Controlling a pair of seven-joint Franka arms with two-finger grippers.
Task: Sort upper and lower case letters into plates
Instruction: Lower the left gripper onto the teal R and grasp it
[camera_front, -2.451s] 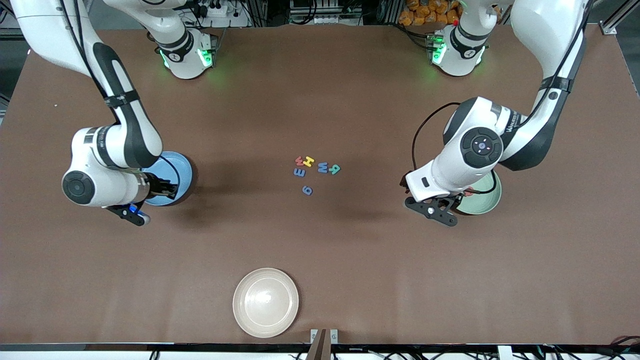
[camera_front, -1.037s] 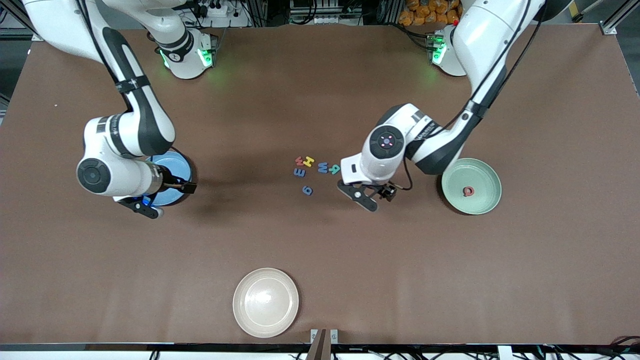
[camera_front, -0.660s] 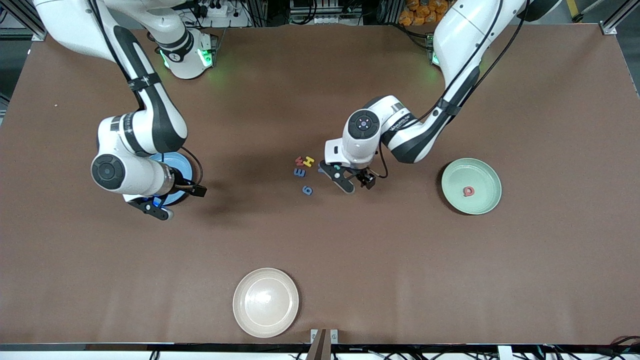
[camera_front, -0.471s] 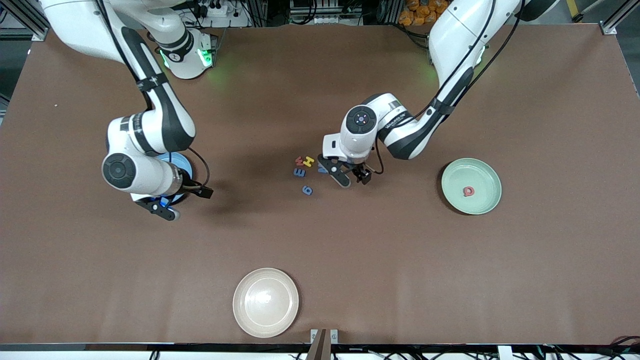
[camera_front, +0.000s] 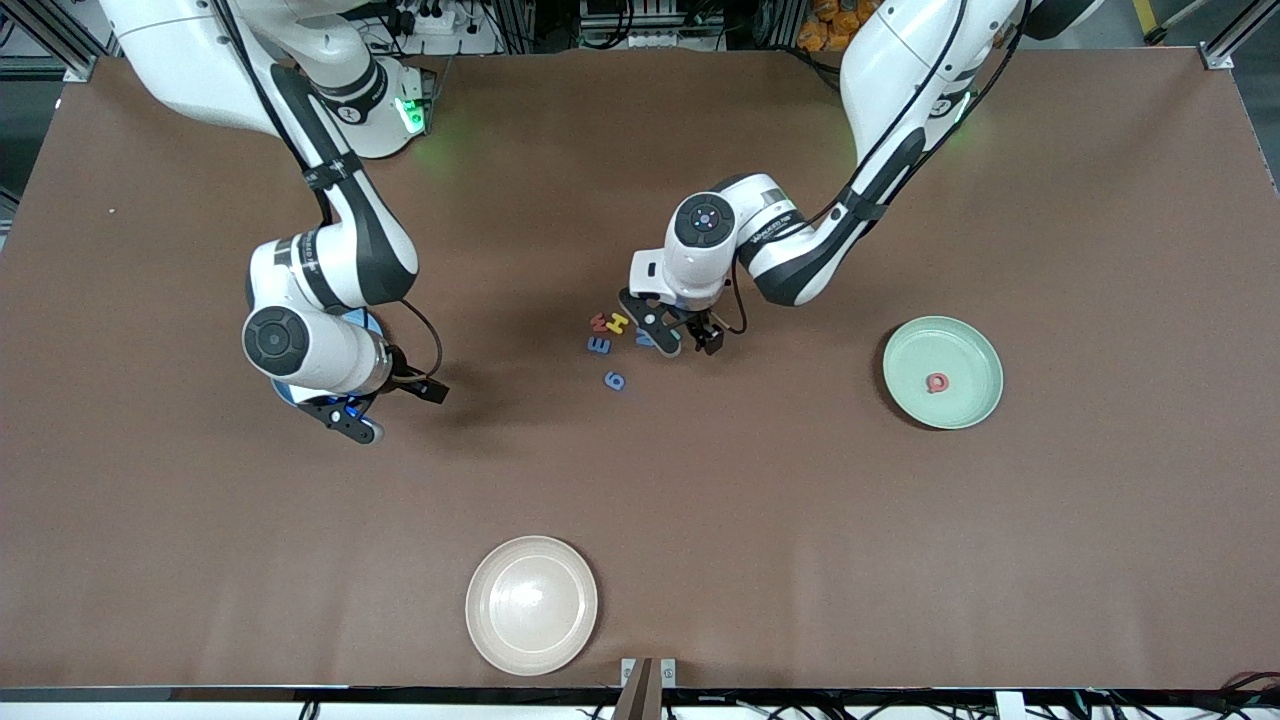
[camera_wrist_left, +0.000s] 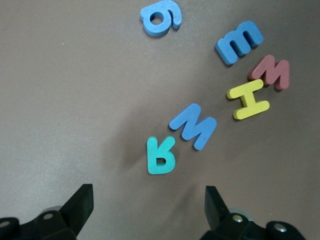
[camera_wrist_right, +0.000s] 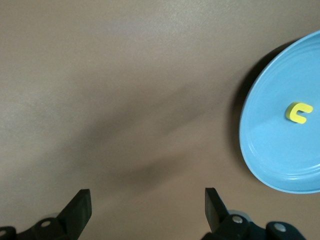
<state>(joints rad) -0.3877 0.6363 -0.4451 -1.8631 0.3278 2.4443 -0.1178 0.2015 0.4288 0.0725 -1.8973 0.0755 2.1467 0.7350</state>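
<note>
Left gripper (camera_wrist_left: 147, 210), fingers spread, empty, over the small teal flat letter R (camera_wrist_left: 161, 155) among clustered letters; right gripper (camera_wrist_right: 147, 210), spread, empty, beside the round blue plate (camera_wrist_right: 270, 145).

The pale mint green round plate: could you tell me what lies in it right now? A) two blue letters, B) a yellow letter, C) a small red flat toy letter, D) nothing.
C: the pale mint green round plate holds a single small red flat toy letter, near its middle in the front view.
</note>
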